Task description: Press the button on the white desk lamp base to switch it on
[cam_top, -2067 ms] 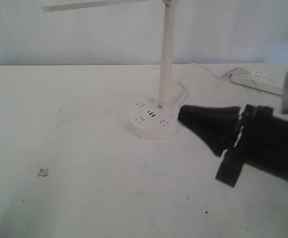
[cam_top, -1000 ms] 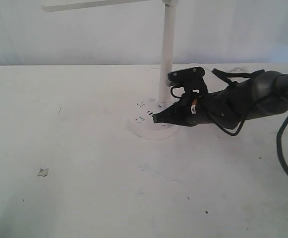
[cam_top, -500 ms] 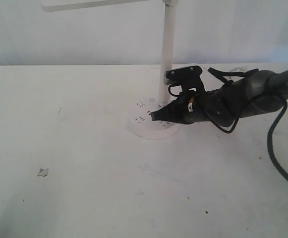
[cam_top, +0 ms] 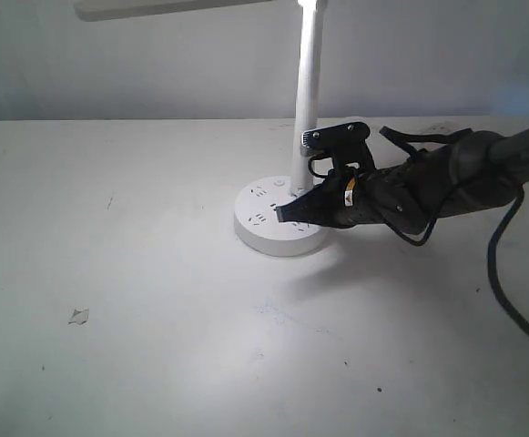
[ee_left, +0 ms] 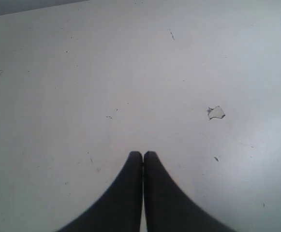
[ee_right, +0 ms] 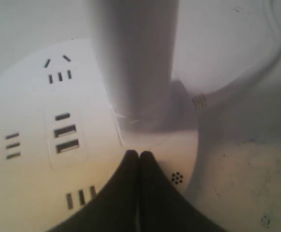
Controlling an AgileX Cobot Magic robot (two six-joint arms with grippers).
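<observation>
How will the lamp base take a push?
Downward, probably stays put: the base is wide and flat on the table. Sideways, the tall pole may tip it. Smooth plastic: the shut claw could slip.

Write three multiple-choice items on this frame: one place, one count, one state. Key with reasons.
1. Where do the tips of the right gripper sit?
A. On top of the lamp base, by the foot of the pole
B. On bare table far from the lamp
C. On the lamp head

2. How many dark slots are stacked in the centre panel of the lamp base?
A. One
B. Three
C. Six

3. What state is the left gripper in?
A. Wide open
B. Shut, holding nothing
C. Shut on a cable

Key:
1 A, since the right wrist view shows the tips on the base top just in front of the pole.
2 B, since one short and two longer slots show in that panel.
3 B, since the left wrist view shows the fingers pressed together over bare table.
</observation>
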